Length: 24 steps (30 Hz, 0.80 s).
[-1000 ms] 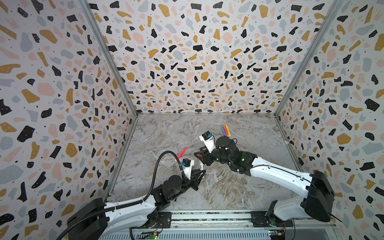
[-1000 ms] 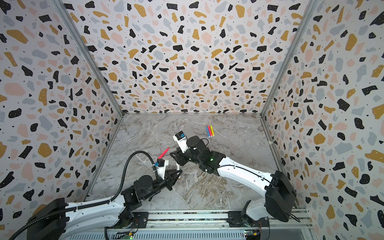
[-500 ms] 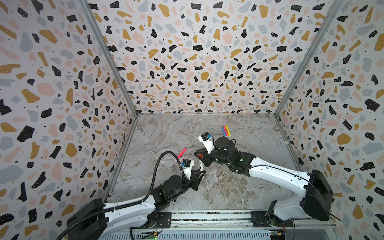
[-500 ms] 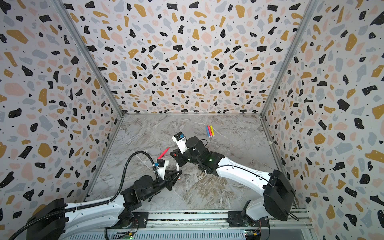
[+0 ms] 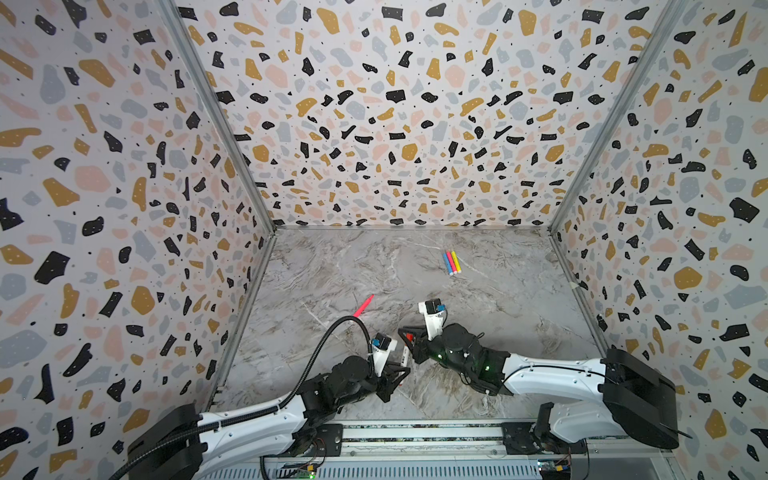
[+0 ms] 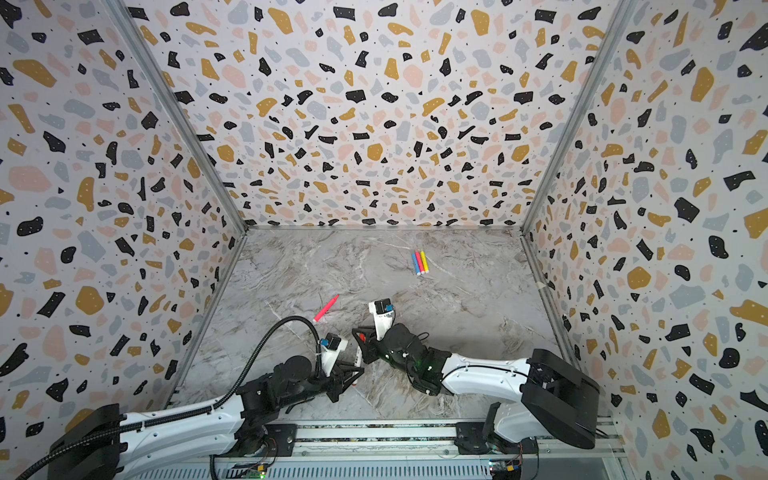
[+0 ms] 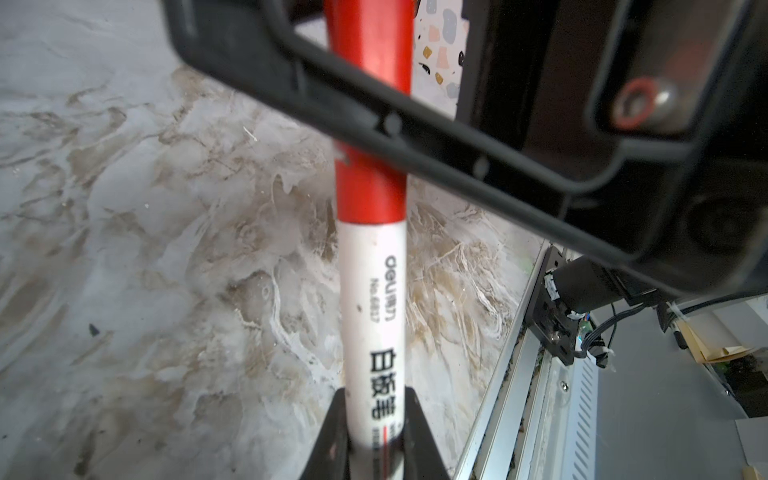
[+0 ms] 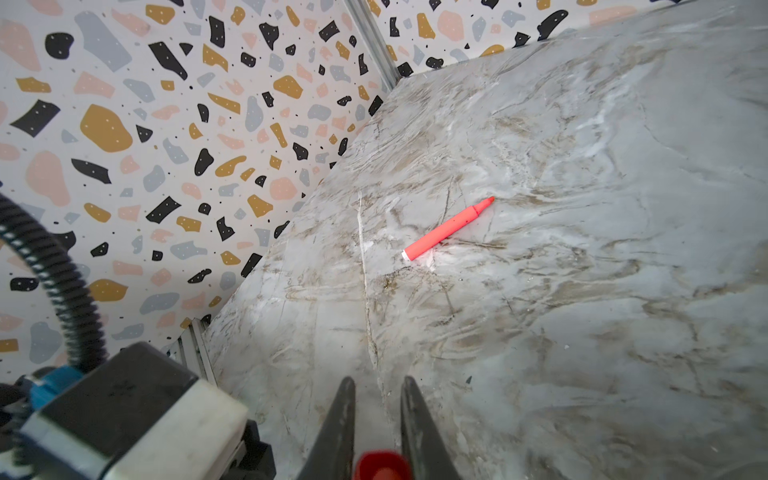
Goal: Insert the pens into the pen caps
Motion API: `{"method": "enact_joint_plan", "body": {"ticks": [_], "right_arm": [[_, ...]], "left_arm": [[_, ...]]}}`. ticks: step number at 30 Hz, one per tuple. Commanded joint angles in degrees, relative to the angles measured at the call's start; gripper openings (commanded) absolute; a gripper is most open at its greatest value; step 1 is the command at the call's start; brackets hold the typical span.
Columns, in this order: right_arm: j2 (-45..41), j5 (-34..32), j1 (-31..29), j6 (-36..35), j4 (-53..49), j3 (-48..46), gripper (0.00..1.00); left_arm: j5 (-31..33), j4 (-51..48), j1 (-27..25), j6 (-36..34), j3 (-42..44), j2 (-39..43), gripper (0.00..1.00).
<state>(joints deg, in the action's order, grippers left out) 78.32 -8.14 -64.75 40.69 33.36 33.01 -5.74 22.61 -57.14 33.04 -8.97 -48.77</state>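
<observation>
1. Both top views. Near the middle of the desk's (image 5: 519, 291) front edge, the left gripper (image 5: 397, 373) clamped the white pen (image 5: 405, 355) with its tip angled toward the right gripper (image 5: 409, 338), which was closed on the cap (image 5: 409, 336). Holding one part in each arm let the two be aligned off the surface.
2. Left wrist view. The fingers (image 7: 332, 432) pinched the barrel low, leaving the tip end free. The cap met the barrel in one straight line and appeared seated, though how deeply could not be told.
3. Right wrist view. The jaws stood narrow, with the cap between them. Beyond lay a pink pen (image 8: 446, 228), uncapped, just right of centre.
4. Surroundings. The desk was grey-brown and marbled, with speckled walls (image 5: 374, 104) on three sides and a rail (image 5: 415, 434) along the front. Three pens (image 5: 451, 262) lay side by side near the far edge.
</observation>
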Motion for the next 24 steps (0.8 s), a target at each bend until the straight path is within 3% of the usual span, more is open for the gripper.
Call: {"method": "enact_joint_plan", "body": {"ticks": [1, 8, 19, 22, 24], "right_arm": [[3.3, 9.3, -5.0, 3.3, -14.1, -6.0, 0.0], [2.7, 14.3, -5.8, 1.4, -8.8, -8.7, 0.0], [-0.8, 14.3, -2.5, -4.8, -15.2, -0.6, 0.0], [-4.0, 14.7, 0.6, -7.9, -19.1, 3.5, 0.13], [-7.4, 15.0, 3.0, -9.0, -21.6, 6.2, 0.36]], "left_arm": [[8.3, 23.6, 5.1, 1.1, -5.9, 3.9, 0.0], [3.6, 25.2, 10.8, 3.6, -4.1, 7.6, 0.0], [3.3, 21.2, 11.2, 1.1, -2.5, 6.2, 0.0], [3.0, 20.0, 11.2, -0.2, -1.8, 5.1, 0.0], [1.6, 18.9, 11.2, -1.5, -1.8, 3.2, 0.0]]}}
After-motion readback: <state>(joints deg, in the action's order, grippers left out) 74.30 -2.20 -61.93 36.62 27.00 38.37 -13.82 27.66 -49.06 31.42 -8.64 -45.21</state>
